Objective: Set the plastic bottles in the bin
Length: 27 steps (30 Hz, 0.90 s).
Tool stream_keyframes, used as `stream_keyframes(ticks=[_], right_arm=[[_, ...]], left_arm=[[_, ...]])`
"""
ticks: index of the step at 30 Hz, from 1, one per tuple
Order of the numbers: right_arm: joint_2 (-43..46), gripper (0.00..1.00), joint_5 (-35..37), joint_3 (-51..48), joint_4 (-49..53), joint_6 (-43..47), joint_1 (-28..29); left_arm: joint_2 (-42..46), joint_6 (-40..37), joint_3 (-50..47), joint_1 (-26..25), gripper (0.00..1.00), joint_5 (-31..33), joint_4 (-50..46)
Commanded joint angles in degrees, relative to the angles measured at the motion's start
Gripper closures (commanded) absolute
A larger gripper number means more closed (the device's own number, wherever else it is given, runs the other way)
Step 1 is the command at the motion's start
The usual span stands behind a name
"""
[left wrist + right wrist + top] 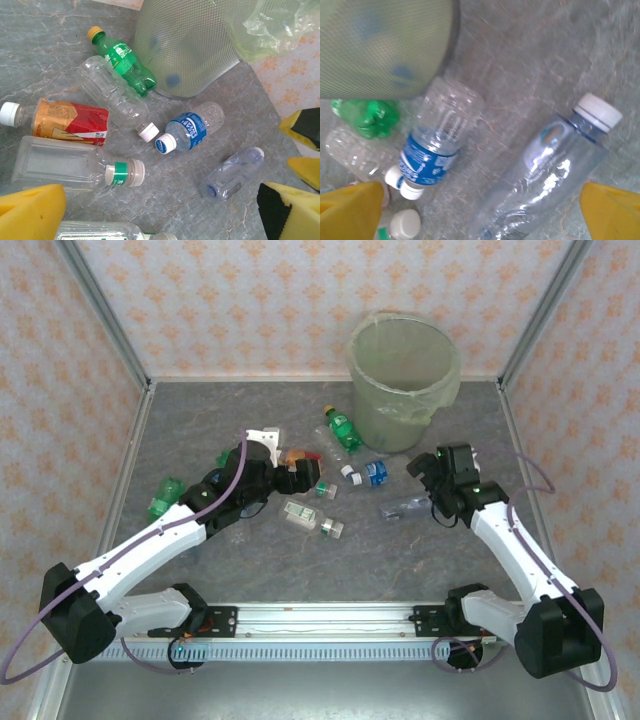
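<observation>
A few green bottles (165, 498) lie by themselves near the left edge of the counter (330, 575). The other plastic bottles are scattered about its middle.

The left gripper (160, 202) hangs over that middle cluster. Its jaws are spread wide, its yellow pads (30, 210) touch nothing, and it holds nothing. Just ahead of it lies the square clear bottle (70, 167). Its long axis runs roughly along the line between the pads, and its green-banded cap points right. The red-labelled bottle (65, 122) sits just beyond it. Farther on, a green bottle with a yellow cap (122, 62) rests against the foot of the bin (400, 400).

The blue-labelled bottle (192, 127) lies between the cluster and the bin, cap toward the left.

To its right the pale clear bottle (545, 165) lies flat, directly below the right gripper (480, 210). This arm is plainly the nearer one to it. The jaws are opened wide and bracket the bottle without touching it, and they grip nothing. The bottle's long axis runs on a slant across the gap, with the white cap toward the far right. The wrist probably needs a slight turn so the pads close across the body, not along it.

The bin stands upright near the far edge, right of centre and close to the right arm, so I judge the carry will be short.
</observation>
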<state>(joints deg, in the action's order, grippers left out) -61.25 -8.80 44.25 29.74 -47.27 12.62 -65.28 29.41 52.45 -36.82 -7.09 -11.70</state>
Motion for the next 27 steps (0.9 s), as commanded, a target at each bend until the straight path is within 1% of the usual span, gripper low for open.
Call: stream_keyframes(ticks=[1, 6, 12, 17, 21, 25, 27], right_arm=[[1.36, 0.03, -2.74, -3.03, -4.84, -5.41, 0.38], [0.81, 0.09, -5.25, -7.70, -7.57, -9.67, 0.36], [-0.40, 0.13, -4.94, -10.32, -8.26, -11.95, 0.39], [-5.69, 0.14, -5.47, -9.82, -10.82, -11.63, 0.39], [-11.17, 0.15, -6.31, -9.13, -13.55, -12.06, 0.39], [-14.62, 0.16, -6.24, -7.67, -14.31, -11.71, 0.39], [-16.24, 0.18, -6.40, -7.10, -14.88, -10.90, 0.38]], left_arm=[[0.09, -2.42, -0.59, -0.45, 0.01, 0.14, 1.37], [0.15, -2.06, -1.44, -0.45, 0.01, 3.59, 2.38], [-0.12, -1.80, -2.17, -0.45, 0.01, 3.37, 4.20], [-0.81, -0.88, -2.60, -0.44, 0.01, 2.00, 5.50], [-1.73, -2.42, -1.82, -0.38, 0.01, 1.83, 4.83], [-3.47, -3.81, 0.51, -0.36, 0.01, 0.55, 3.37], [-4.10, -4.20, 0.99, -0.36, 0.01, 0.41, 3.35]])
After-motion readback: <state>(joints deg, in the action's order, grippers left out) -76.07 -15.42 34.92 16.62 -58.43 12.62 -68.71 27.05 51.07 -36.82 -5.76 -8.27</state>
